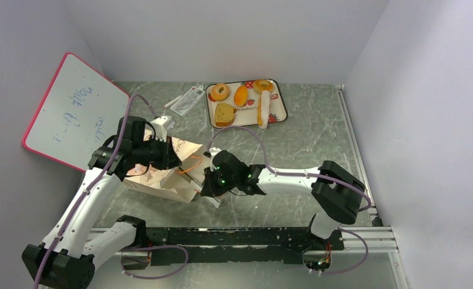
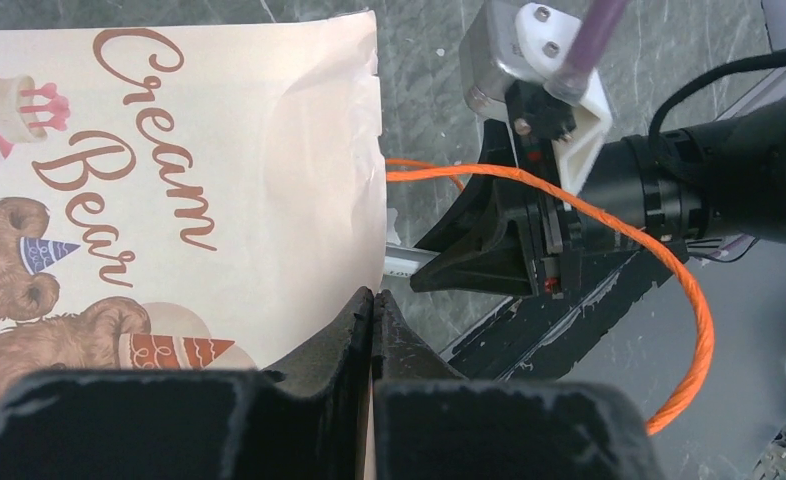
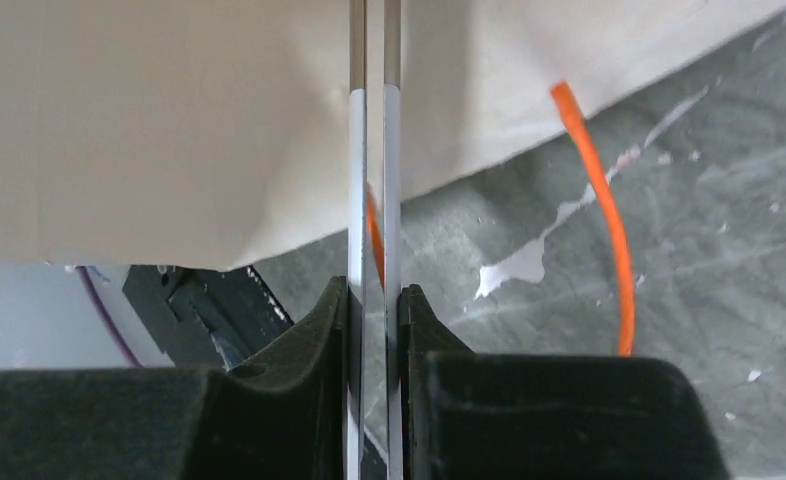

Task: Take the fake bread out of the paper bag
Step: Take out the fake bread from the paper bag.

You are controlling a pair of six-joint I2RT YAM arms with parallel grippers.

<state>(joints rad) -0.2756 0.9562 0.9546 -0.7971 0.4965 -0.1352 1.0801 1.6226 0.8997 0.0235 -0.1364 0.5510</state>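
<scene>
Marble tabletop (image 1: pixel 306 144) — left hand (image 2: pixel 373 296) pinches bag (image 2: pixel 219 150) edge.

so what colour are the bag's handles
Orange; the handle shows best in the left wrist view.

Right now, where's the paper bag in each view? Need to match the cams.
Top external: paper bag sits centre-left of the picture.
Left wrist: paper bag fills the upper left, printed side showing.
Right wrist: paper bag is the plain beige sheet across the top.
Shared landmark: its orange handle.
</scene>
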